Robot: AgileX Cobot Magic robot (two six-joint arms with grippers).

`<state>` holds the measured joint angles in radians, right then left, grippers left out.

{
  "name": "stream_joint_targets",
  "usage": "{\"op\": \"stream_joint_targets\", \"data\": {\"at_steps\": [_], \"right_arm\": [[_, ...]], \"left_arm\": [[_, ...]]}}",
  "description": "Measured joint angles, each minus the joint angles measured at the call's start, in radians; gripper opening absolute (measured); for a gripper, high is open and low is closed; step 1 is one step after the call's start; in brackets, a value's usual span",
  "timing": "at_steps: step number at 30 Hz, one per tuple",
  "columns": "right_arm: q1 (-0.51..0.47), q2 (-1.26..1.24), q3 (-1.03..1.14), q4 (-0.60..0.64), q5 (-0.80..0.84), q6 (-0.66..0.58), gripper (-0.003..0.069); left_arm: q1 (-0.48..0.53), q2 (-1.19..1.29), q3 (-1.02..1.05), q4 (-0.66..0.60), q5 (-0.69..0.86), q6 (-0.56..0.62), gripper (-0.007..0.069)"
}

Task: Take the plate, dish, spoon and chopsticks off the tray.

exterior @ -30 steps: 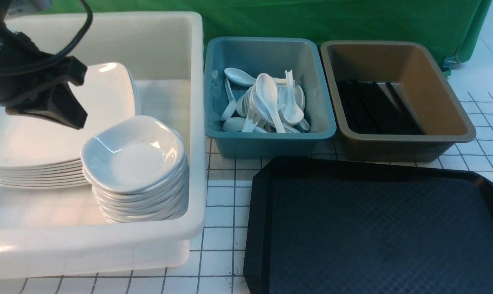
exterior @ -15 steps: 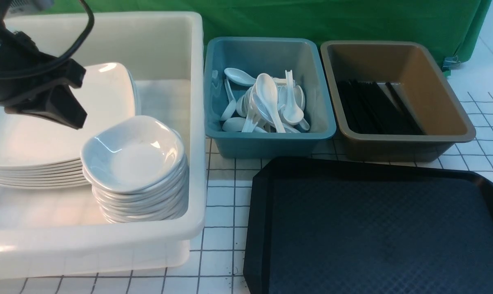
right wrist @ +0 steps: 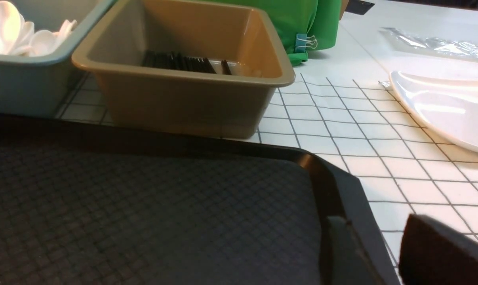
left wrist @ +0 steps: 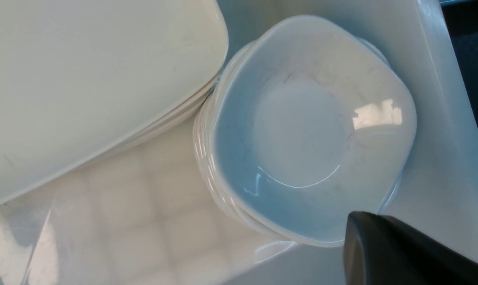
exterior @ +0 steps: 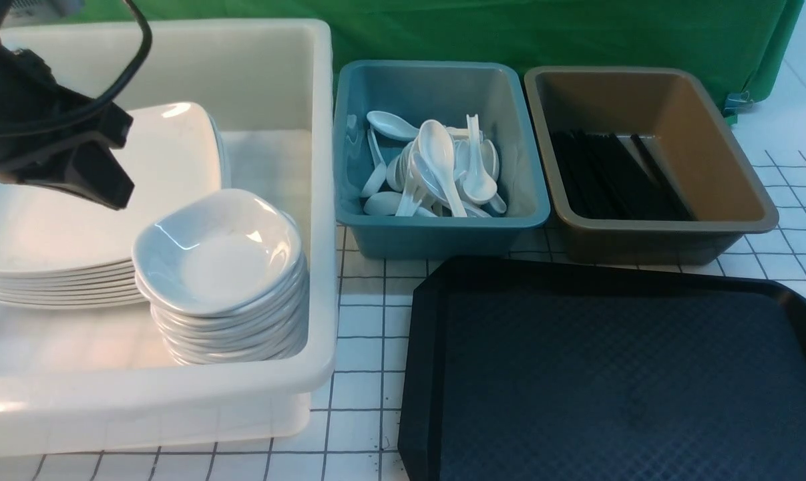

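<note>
The black tray (exterior: 616, 374) lies with nothing on it at the front right. Large white plates (exterior: 75, 220) and small dishes (exterior: 219, 250) are stacked in the white tub (exterior: 322, 200). Spoons (exterior: 436, 167) fill the teal tub, and black chopsticks (exterior: 616, 177) lie in the brown tub. My left gripper (exterior: 112, 190) hangs shut and holding nothing over the plate stack; in its wrist view its tip (left wrist: 353, 223) is by the top dish (left wrist: 302, 134). My right gripper (right wrist: 373, 229) is open above the table near the tray's right rim (right wrist: 357, 206).
The teal tub (exterior: 443, 234) and brown tub (exterior: 743, 220) stand just behind the tray. A green cloth (exterior: 543, 33) hangs at the back. On the gridded table right of the tray lie a white plate (right wrist: 444, 107) and clear plastic wrap (right wrist: 433, 43).
My left gripper has drifted a little to the left over the plate stack, still shut. Nothing else in the front view has moved.
</note>
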<state>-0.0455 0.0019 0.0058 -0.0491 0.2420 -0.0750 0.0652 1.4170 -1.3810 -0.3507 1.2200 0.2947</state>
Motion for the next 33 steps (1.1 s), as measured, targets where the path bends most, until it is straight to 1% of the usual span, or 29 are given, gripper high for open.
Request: {"op": "stream_joint_targets", "data": {"at_steps": [8, 11, 17, 19, 22, 23, 24, 26, 27, 28, 31, 33], "right_arm": [[0.064, 0.0, 0.0, 0.0, 0.0, 0.0, 0.024], [0.07, 0.0, 0.0, 0.0, 0.0, 0.0, 0.024], [0.074, 0.0, 0.0, 0.0, 0.0, 0.0, 0.024], [0.074, 0.0, 0.0, 0.0, 0.0, 0.0, 0.024], [0.074, 0.0, 0.0, 0.0, 0.0, 0.0, 0.024], [0.074, 0.0, 0.0, 0.0, 0.0, 0.0, 0.024], [0.074, 0.0, 0.0, 0.0, 0.0, 0.0, 0.024], [0.074, 0.0, 0.0, 0.0, 0.0, 0.0, 0.024], [0.074, 0.0, 0.0, 0.0, 0.0, 0.0, 0.024], [0.074, 0.0, 0.0, 0.0, 0.0, 0.0, 0.024], [0.074, 0.0, 0.0, 0.0, 0.0, 0.0, 0.024], [0.074, 0.0, 0.0, 0.0, 0.0, 0.0, 0.024]], "left_arm": [[0.0, -0.18, 0.0, -0.013, -0.001, 0.009, 0.0], [0.0, -0.251, 0.007, -0.014, -0.001, 0.012, 0.0], [0.0, -0.437, 0.124, -0.04, -0.017, 0.012, 0.0], [0.0, -0.574, 0.26, -0.076, -0.159, 0.013, 0.0], [0.0, -0.735, 0.449, -0.145, -0.416, 0.037, 0.0], [0.0, -0.76, 0.476, -0.164, -0.454, 0.042, 0.0], [0.0, -0.869, 0.584, -0.225, -0.597, 0.047, 0.0], [0.0, -0.963, 0.693, -0.304, -0.738, 0.047, 0.0], [0.0, -0.982, 0.715, -0.321, -0.766, 0.047, 0.0], [0.0, -1.05, 0.797, -0.393, -0.877, 0.047, 0.0], [0.0, -1.14, 0.867, -0.436, -0.974, 0.047, 0.0], [0.0, -1.185, 0.897, -0.423, -0.996, 0.047, 0.0]]}}
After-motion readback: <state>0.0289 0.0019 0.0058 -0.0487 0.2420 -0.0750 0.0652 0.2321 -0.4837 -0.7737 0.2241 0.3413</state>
